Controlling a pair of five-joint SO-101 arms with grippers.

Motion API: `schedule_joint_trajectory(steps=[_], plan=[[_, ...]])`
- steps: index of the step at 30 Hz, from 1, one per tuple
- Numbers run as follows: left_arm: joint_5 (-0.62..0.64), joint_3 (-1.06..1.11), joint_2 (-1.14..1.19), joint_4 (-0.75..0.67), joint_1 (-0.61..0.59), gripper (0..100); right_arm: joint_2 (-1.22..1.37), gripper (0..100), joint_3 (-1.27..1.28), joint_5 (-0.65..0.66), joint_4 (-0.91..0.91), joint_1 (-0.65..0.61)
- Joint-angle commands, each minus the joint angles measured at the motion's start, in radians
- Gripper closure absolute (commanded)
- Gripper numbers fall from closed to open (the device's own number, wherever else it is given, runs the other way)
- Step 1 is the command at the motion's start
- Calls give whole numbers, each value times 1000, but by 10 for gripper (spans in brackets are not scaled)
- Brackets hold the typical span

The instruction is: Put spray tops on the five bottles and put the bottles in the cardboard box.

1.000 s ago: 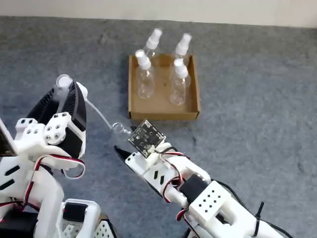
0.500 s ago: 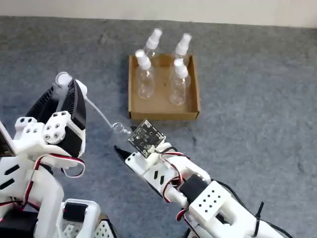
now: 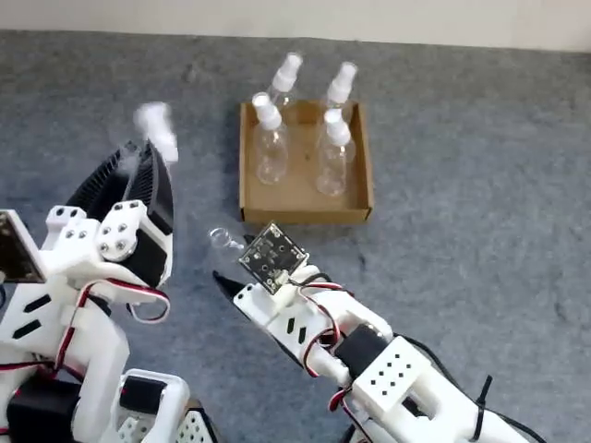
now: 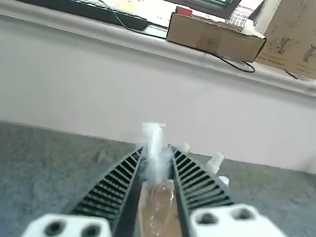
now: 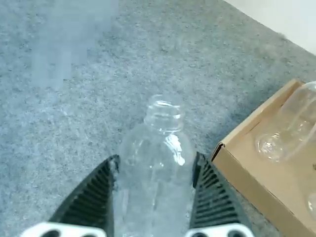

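On the grey carpeted surface (image 3: 462,185) near the cardboard box (image 3: 305,215), the left gripper (image 4: 156,153) has its fingers clenched on a spray top (image 4: 153,134), while the right gripper (image 5: 156,162) has its fingers grasping an uncapped bottle (image 5: 162,116).

We see four clear plastic bottles (image 3: 271,152) with white spray tops fitted, grouped two by two in the shallow brown cardboard box (image 3: 305,215). A fifth clear bottle (image 5: 157,153) has a bare, open neck that lies just beside a near corner of the box, and the right gripper (image 5: 155,160) clamps its body. One loose white spray top (image 4: 154,134), blurred, sits pinched at the tips of the left gripper (image 4: 157,148), apart from that bottle's neck.
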Motion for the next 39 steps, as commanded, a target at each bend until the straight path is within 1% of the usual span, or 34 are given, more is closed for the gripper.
schedule_joint_trajectory(steps=[1, 7, 9, 12, 15, 17, 20, 25, 27, 30, 32, 35, 37, 39], plan=[[-9, -2, 13, -31, 13, 996, -25, 995, -5, -11, -18, 16], [-14, 12, 8, -35, 8, 996, -25, 995, -2, -11, -18, 16], [-64, 18, 15, -31, -45, 996, -31, 995, 18, -11, -18, 18], [-161, 94, 53, -61, -156, 993, -31, 995, 30, -11, -18, 18], [-284, 124, 183, -86, -203, 992, -31, 995, 30, -11, -18, 18], [-334, 108, 288, -80, -223, 992, -31, 995, 30, -11, -16, 19], [-367, 71, 423, -80, -263, 992, -25, 995, 30, -6, -8, 21], [-397, 48, 552, -92, -283, 992, -25, 995, 22, -6, 97, 22], [-422, 50, 591, -138, -282, 992, -25, 995, 22, -6, 116, 22], [-446, 42, 690, -262, -292, 970, -24, 995, 21, -5, 165, 54], [-451, -25, 794, -296, -314, 916, -28, 995, 21, -3, 220, 120], [-450, -186, 1000, -298, -343, 845, -31, 995, 22, -3, 282, 237], [-446, -321, 1156, -321, -348, 822, -31, 995, 22, -3, 283, 297], [-445, -464, 1325, -377, -344, 825, -31, 995, 22, -9, 283, 317]])
